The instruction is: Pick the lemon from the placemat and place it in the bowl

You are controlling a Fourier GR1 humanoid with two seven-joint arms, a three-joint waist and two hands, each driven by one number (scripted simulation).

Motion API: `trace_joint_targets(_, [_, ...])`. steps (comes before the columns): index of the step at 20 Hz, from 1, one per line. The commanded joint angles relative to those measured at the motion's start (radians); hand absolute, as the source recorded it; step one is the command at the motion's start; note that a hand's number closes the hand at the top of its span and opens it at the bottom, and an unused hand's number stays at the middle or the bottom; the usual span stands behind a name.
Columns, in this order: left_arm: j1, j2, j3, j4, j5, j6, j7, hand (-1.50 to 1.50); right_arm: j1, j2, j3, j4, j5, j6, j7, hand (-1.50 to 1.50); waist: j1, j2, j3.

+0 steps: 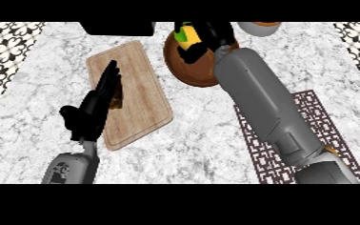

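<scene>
The lemon (pixel 186 35), yellow with a green patch, is held over the brown bowl (pixel 184 70) at the back of the counter. My right hand (pixel 208 39) is curled round it and hides part of it; dark fingers (pixel 193 53) reach down inside the bowl's rim. The right forearm runs from the lower right up to the bowl. It crosses the dark patterned placemat (pixel 313 117), on which an orange item shows, partly behind the forearm. My left hand (pixel 95 108) rests open at the left, fingers straight, above a wooden cutting board (pixel 144 93).
A small brownish item (pixel 119 100) lies on the cutting board, partly under my left fingers. A black appliance (pixel 116 27) stands at the back edge. A grey container (pixel 259 28) sits at the back right. Patterned tiles flank both upper corners.
</scene>
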Motion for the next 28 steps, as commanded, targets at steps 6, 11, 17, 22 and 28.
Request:
trace_joint_targets(6, [-0.016,-0.007,-0.014,-0.01,0.002,-0.016,0.019,0.0,-0.072,-0.026,-0.135,0.359,-0.069,0.049,-0.172,1.5,0.018,0.008,0.001])
trace_joint_targets(11, [-0.017,0.015,0.003,-0.023,0.009,-0.028,0.02,0.0,-0.093,-0.061,-0.166,0.445,-0.112,0.217,-0.312,-1.5,0.027,0.01,0.001])
trace_joint_targets(17, [-0.023,0.007,0.012,0.001,0.012,-0.027,0.001,0.0,-0.105,-0.046,-0.293,0.436,-0.23,0.2,-0.459,-1.5,0.018,0.009,0.001])
trace_joint_targets(22, [-0.023,-0.023,-0.009,0.044,-0.035,0.017,-0.023,0.0,-0.097,-0.062,-0.377,0.427,-0.305,0.173,-0.535,-1.5,0.001,0.005,0.001])
trace_joint_targets(28, [-0.024,-0.017,0.006,0.022,-0.028,0.017,-0.016,0.0,-0.123,-0.164,-0.46,0.489,-0.386,0.338,-0.475,-1.5,0.001,0.004,0.001])
